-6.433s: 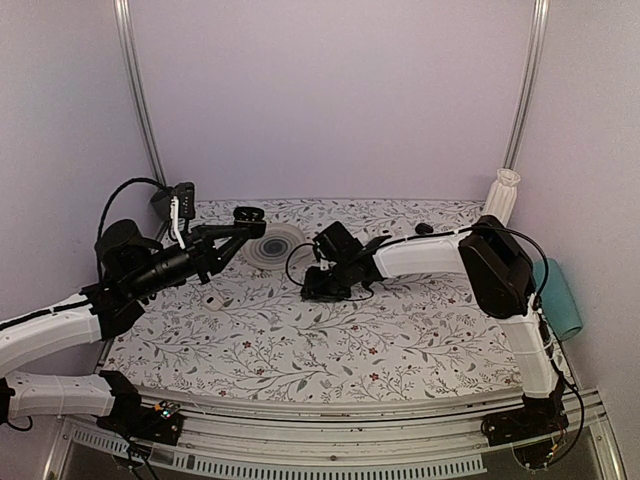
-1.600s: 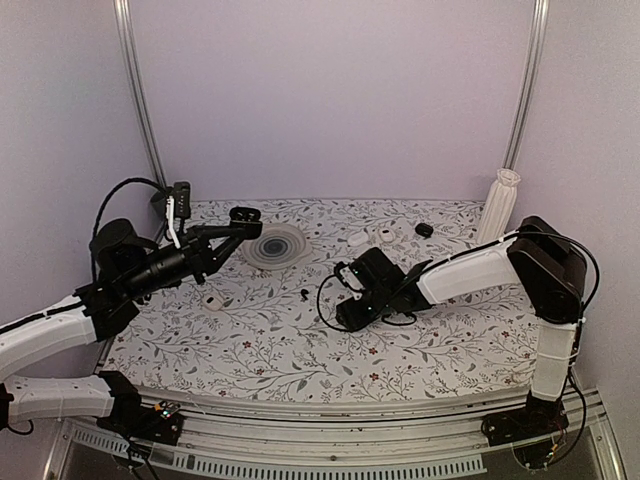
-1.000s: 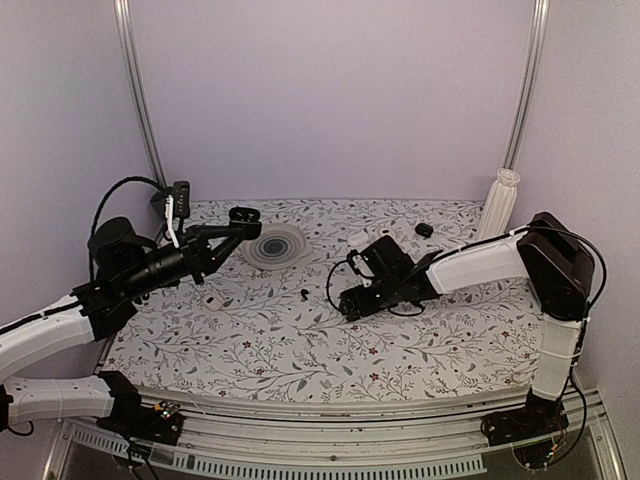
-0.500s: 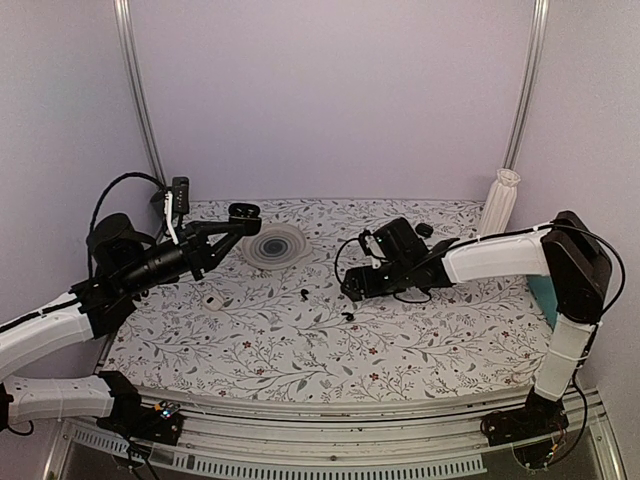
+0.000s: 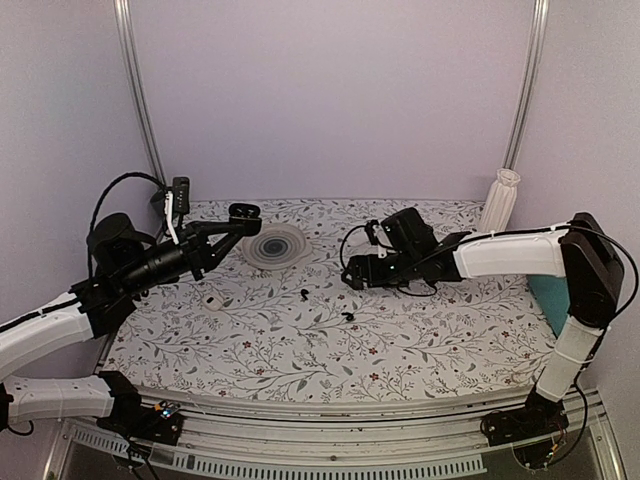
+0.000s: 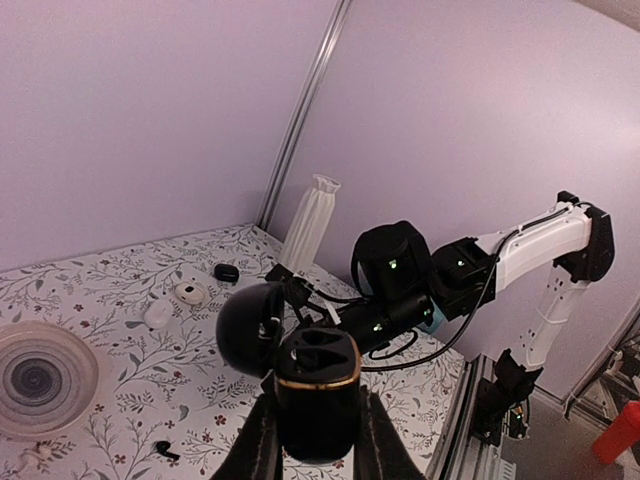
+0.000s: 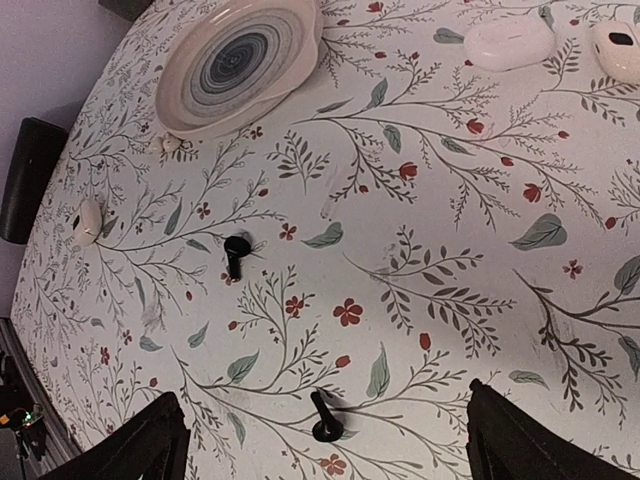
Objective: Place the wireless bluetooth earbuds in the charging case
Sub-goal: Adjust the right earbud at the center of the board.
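Change since a second ago: we see right jaws, wide and empty, backed off a second earbud (image 5: 347,316) on the desk (image 5: 450,340) near the first earbud (image 5: 303,293), left jaws still clamping the open charging case (image 6: 316,385).

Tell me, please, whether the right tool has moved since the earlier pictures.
Yes. The right tool has moved up and to the right, now closer to level with the round plate, which stayed put.

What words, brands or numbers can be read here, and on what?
No text can be read in any view. The charging case in the left gripper shows only a gold rim; the white case, the ringed dish and the floral tablecloth carry no lettering.
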`<state>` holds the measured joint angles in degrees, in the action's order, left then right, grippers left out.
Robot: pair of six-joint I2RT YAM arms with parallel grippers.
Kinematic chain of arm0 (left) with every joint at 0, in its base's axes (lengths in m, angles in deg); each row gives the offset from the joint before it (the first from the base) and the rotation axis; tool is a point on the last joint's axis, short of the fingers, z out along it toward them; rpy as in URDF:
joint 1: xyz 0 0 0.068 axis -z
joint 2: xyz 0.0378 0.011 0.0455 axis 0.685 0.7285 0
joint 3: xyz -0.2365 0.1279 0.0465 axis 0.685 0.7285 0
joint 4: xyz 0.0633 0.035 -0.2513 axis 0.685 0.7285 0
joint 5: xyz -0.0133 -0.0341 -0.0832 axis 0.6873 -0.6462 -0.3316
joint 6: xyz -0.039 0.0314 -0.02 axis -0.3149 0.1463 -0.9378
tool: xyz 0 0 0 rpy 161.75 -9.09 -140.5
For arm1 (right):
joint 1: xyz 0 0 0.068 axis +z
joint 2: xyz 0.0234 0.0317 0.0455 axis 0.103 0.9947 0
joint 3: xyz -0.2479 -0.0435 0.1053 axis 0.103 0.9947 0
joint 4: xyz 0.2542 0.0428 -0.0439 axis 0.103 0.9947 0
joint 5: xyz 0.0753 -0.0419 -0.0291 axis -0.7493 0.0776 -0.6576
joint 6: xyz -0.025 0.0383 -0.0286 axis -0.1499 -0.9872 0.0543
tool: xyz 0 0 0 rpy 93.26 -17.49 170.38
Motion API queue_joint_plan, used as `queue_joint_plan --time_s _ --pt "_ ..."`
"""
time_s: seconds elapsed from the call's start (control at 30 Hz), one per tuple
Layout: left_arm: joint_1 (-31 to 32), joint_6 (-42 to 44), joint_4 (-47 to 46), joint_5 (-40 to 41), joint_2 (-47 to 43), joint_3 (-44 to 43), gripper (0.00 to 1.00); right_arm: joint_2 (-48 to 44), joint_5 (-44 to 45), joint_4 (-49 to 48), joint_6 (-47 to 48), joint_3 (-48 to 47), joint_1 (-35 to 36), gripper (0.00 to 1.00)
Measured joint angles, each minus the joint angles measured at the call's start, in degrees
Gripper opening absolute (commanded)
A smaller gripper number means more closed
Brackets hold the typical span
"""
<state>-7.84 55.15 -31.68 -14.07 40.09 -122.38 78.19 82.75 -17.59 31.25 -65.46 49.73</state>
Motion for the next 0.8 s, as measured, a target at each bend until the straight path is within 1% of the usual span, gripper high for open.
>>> queue_joint_plan --time_s 0.2,0.5,0.8 --pt "0.0 -0.02 0.0 -0.04 0.04 -0.02 0.0 -2.78 -0.44 0.31 -1.53 0.11 -0.02 0.97" --pt "0.0 -0.07 -0.09 -0.22 0.74 -0.02 0.0 -3.32 -1.44 2.34 -3.89 2.62 -0.02 0.97" --pt "0.0 -0.5 -0.07 -0.46 1.03 -0.02 0.0 -3.72 -3.19 2.64 -6.03 2.97 0.44 0.97"
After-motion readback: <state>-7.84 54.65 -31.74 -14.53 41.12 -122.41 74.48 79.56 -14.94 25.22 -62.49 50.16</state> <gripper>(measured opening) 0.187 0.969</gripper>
